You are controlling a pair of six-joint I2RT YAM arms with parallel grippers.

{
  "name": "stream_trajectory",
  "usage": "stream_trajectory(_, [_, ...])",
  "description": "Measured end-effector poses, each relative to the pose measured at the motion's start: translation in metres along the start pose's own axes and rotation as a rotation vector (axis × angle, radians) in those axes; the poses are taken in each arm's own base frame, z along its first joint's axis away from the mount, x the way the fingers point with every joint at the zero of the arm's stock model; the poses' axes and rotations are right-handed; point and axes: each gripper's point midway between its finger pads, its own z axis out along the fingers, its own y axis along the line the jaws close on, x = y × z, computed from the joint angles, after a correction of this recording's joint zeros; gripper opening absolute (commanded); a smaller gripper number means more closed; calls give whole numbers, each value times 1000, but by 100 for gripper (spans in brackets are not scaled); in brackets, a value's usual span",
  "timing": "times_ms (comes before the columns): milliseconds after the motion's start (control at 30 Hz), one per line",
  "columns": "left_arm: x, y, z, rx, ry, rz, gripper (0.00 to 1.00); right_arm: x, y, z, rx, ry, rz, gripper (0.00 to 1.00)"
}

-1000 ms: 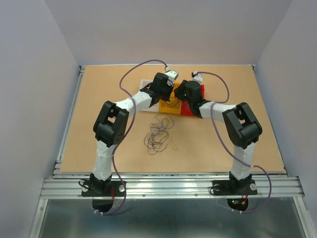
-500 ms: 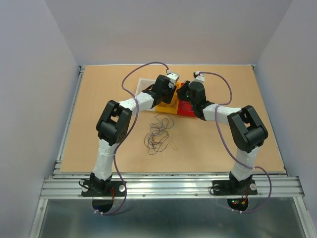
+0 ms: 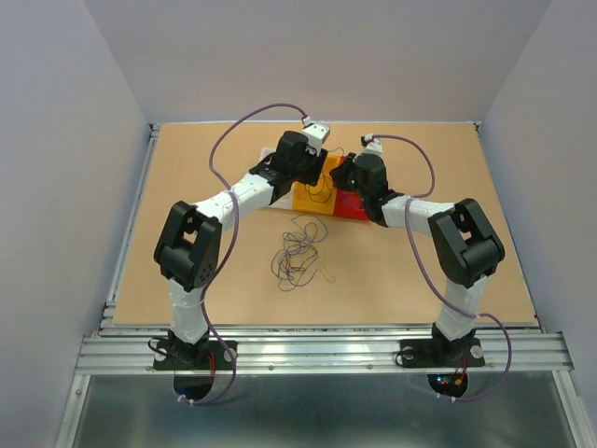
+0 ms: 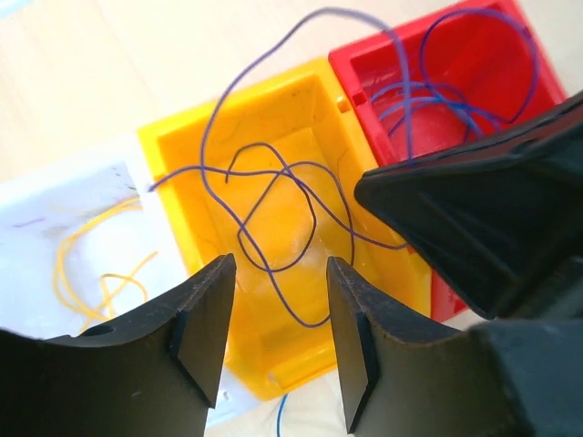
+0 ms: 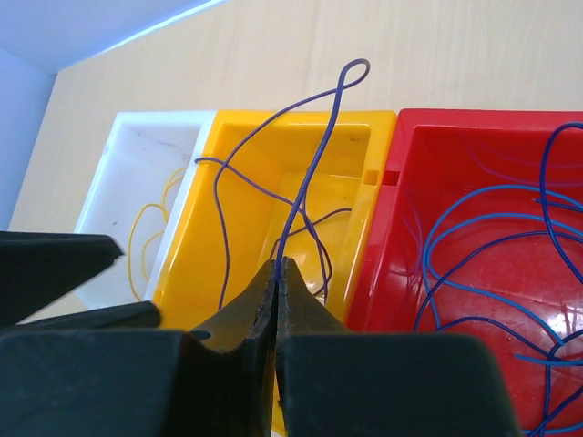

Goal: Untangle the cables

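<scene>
Right wrist view: the right gripper (image 5: 276, 273) has just pinched shut on the thin purple wire (image 5: 310, 164) over the yellow plastic bin (image 5: 255, 118). The left gripper (image 4: 278, 273) has spread, handing it over. The tangled cables (image 3: 297, 252) lie at the centre of the tabletop (image 3: 466, 168).

Bright, even light, soft shadows, with glare spots on the red bin (image 5: 492, 182).
</scene>
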Motion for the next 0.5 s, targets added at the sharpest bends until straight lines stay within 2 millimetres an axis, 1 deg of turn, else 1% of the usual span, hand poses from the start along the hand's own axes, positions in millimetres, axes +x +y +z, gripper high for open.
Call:
stream_trajectory(100, [-18,6,-18,-6,-48,0,55,2,4,-1,-26,12,-24,0])
stream_trajectory(200, [-26,13,-26,-2,-71,-6,52,6,8,-5,-47,22,-54,1])
stream_trajectory(233, [-28,16,-26,-5,-75,-10,50,7,11,-8,-57,26,-67,0])
stream_trajectory(400, [-27,39,-27,-22,-73,-22,49,12,23,-23,-93,33,-106,1])
stream_trajectory(500, [-26,51,-26,-41,-73,-20,49,13,31,-37,-116,35,-120,0])
